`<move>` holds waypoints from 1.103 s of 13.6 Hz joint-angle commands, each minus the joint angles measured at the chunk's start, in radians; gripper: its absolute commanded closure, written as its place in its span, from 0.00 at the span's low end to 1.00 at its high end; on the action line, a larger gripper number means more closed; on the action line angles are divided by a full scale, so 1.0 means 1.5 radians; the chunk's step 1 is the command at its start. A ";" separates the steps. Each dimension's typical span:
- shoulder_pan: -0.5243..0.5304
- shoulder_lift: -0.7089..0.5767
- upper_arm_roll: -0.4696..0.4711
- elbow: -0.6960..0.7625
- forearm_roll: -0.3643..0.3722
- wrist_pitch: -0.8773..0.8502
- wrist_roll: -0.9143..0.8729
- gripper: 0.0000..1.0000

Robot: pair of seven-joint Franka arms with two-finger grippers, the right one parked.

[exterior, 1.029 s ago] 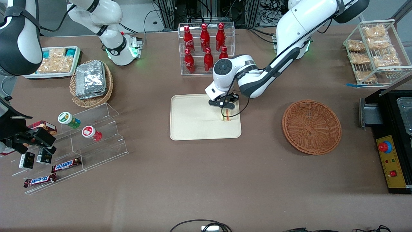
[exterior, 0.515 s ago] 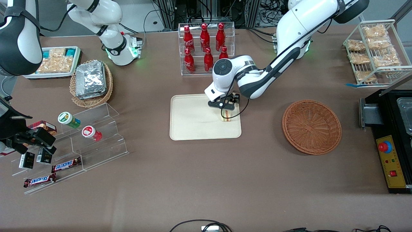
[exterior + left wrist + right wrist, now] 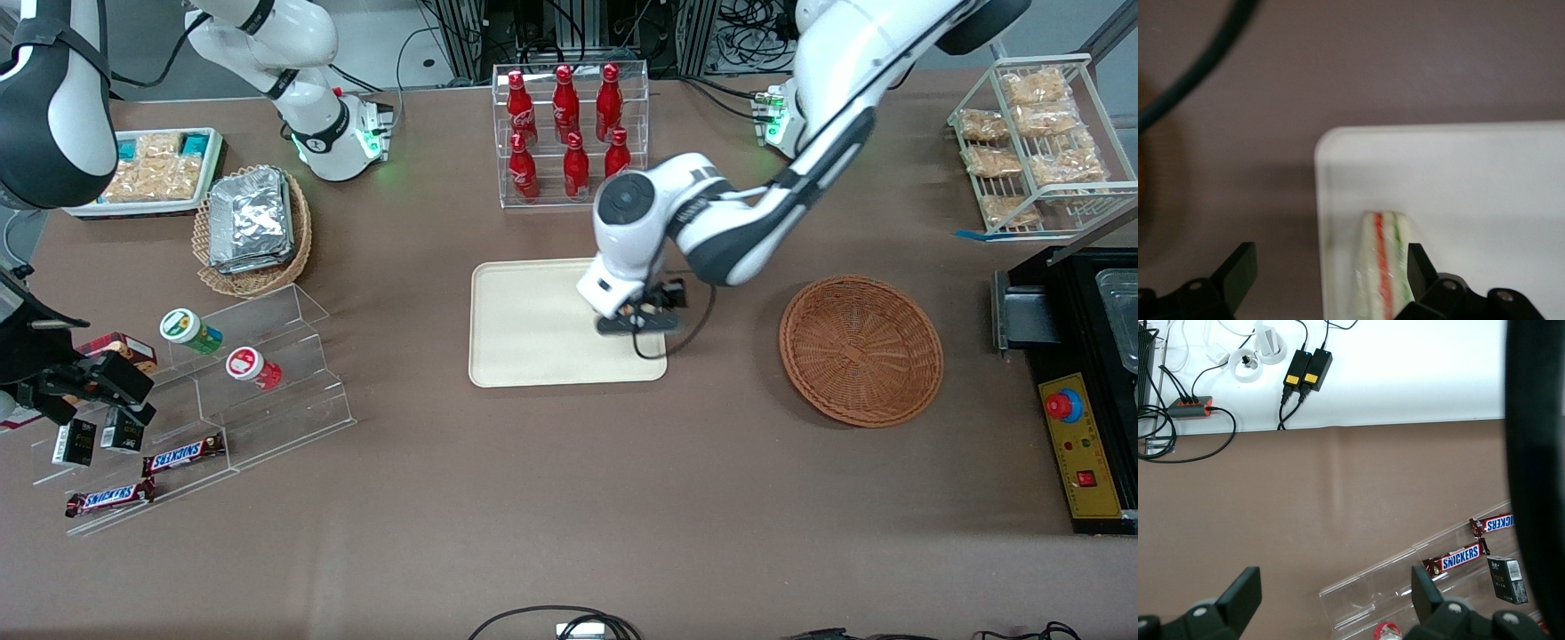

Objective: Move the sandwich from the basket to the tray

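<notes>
The sandwich (image 3: 1382, 267), a pale wedge with red and green layers, lies on the cream tray (image 3: 1485, 173) close to its rounded corner. My left gripper (image 3: 1328, 270) hovers above it, open. One finger (image 3: 1417, 263) is right beside the sandwich and the other (image 3: 1238, 273) stands out over the brown table. In the front view the gripper (image 3: 638, 322) hangs over the edge of the tray (image 3: 533, 329) nearest the basket and hides the sandwich. The reddish-brown basket (image 3: 861, 349) sits empty toward the working arm's end of the table.
A clear rack of red bottles (image 3: 569, 133) stands just farther from the camera than the tray. A wire rack of snack bags (image 3: 1036, 142) and a black appliance (image 3: 1080, 382) are at the working arm's end. A tan basket of foil packets (image 3: 253, 227) and clear display steps (image 3: 231, 373) lie toward the parked arm's end.
The gripper has let go of the sandwich, which stays on the tray. The arm has lifted and shifted a little nearer the camera and toward the basket, now covering the sandwich in the front view.
</notes>
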 commanded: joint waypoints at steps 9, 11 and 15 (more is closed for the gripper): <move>0.153 -0.076 0.000 0.096 -0.036 -0.190 0.066 0.01; 0.161 -0.124 0.042 0.093 -0.097 -0.203 0.159 0.01; 0.126 -0.233 0.189 0.054 -0.203 -0.205 0.334 0.00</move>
